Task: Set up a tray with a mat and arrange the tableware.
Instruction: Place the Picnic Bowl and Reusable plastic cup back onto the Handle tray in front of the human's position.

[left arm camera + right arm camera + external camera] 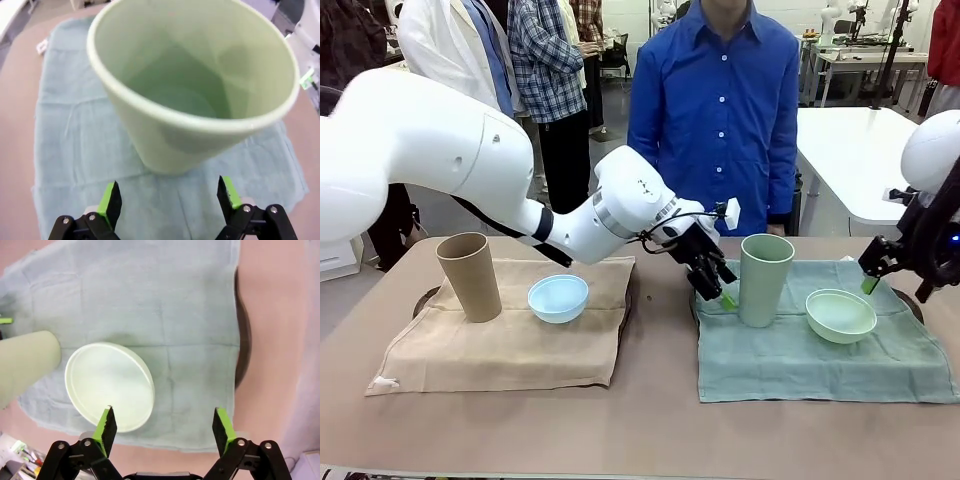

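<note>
A pale green cup [765,278] stands upright on a teal mat [820,355], with a pale green bowl [840,315] to its right. My left gripper [717,288] is open just left of that cup, nothing between its fingers. In the left wrist view the cup [195,95] rises just beyond the open gripper [170,200]. My right gripper [873,272] hovers open above and right of the bowl. The right wrist view has the bowl [110,385] below the open gripper [165,425]. A tan cup [470,275] and a light blue bowl [558,298] stand on a tan mat [510,330].
Each mat lies over a dark round tray, whose rim peeks out at the left [423,300] and at the right [912,302]. A person in a blue shirt [720,110] stands at the far side. The table's near strip [650,430] is bare.
</note>
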Available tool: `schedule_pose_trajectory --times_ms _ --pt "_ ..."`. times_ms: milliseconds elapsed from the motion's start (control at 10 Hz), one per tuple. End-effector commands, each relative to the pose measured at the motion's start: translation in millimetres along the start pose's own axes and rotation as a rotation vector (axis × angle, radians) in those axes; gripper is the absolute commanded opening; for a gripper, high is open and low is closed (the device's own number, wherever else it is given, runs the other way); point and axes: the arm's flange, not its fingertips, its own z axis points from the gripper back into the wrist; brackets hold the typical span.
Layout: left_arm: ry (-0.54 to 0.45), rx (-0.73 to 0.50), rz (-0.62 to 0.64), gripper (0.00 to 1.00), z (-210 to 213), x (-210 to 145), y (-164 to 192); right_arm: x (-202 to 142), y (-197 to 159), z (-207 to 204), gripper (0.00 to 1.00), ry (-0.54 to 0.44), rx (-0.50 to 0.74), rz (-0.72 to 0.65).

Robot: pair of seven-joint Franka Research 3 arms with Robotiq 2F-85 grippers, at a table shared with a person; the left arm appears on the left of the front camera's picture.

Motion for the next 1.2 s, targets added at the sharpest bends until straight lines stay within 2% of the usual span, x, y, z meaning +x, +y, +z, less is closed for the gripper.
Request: schedule_pose_trajectory --times_ms 0,200,300,500,700,800,1000,1100 --pt "0.14 0.0 0.088 1.0 32.2 9.5 -22.0 -19.1 -5.0 11.5 1.0 0.011 -0.024 -0.016" --pt "0.292 -0.046 0.281 1.0 67.6 22.1 -47.5 -27.8 -3.5 26.4 1.0 0.014 -0.034 0.002" --pt "0.392 -0.006 0.376 1.0 84.9 30.0 -54.4 -28.2 1.1 32.9 1.0 0.012 -0.049 0.012" --pt "0.469 0.127 0.586 1.0 123.9 35.6 -62.2 -35.3 18.5 47.2 1.0 0.004 -0.073 0.053" --pt "0.591 0.366 0.816 1.0 164.6 32.0 -73.4 -44.3 39.0 64.8 1.0 -0.022 -0.094 0.093" --pt "0.624 0.449 0.888 1.0 183.2 33.0 -84.9 -50.7 47.5 73.5 1.0 -0.033 -0.095 0.113" --pt "0.634 0.527 0.949 1.0 217.7 36.9 -110.3 -62.0 59.7 90.4 1.0 -0.058 -0.082 0.13" --pt "0.605 0.513 0.971 1.0 231.9 41.4 -124.0 -66.6 62.7 97.1 1.0 -0.064 -0.07 0.124"
